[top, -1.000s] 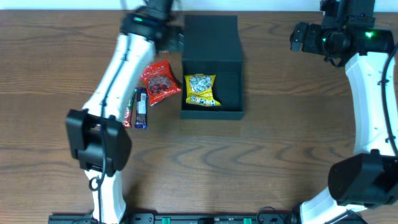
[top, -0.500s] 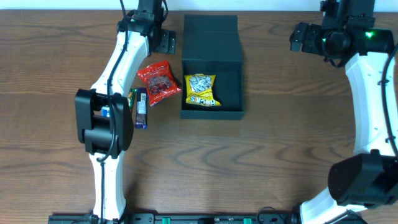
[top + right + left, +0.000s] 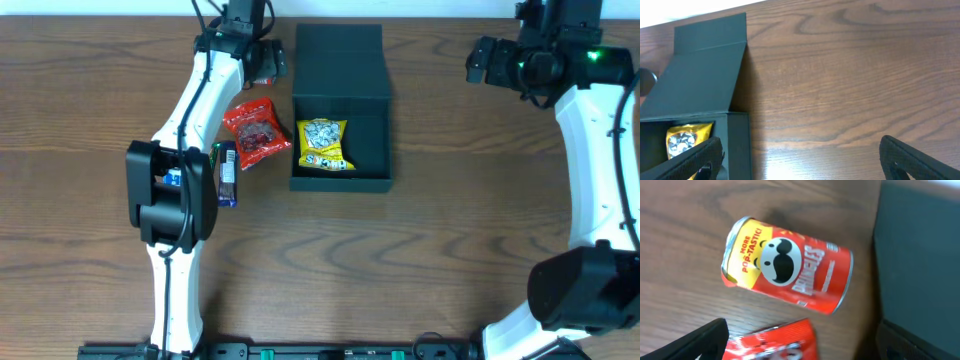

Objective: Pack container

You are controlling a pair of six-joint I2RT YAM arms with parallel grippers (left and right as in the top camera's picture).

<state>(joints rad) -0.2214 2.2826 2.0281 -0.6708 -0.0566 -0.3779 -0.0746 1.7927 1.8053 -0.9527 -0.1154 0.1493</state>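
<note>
The dark container (image 3: pixel 340 183) stands open at the table's back middle, its flap lid lying behind it. A yellow snack packet (image 3: pixel 322 144) lies inside. A red Pringles can (image 3: pixel 787 272) lies on its side on the wood just left of the container (image 3: pixel 920 255). My left gripper (image 3: pixel 258 60) hovers over the can, open and empty, and hides most of it from overhead; its fingers (image 3: pixel 805 347) are spread wide. My right gripper (image 3: pixel 482 60) is open and empty to the right of the container (image 3: pixel 700 75), with its fingers (image 3: pixel 807 162) wide apart.
A red snack packet (image 3: pixel 255 131) lies left of the container, and its corner shows in the left wrist view (image 3: pixel 775 342). A blue bar (image 3: pixel 227 173) and a green-edged packet (image 3: pixel 213 152) lie further left, partly under my left arm.
My left arm has swung in, its elbow moving right and its wrist settling over the can. The right arm and the packets have not moved.
</note>
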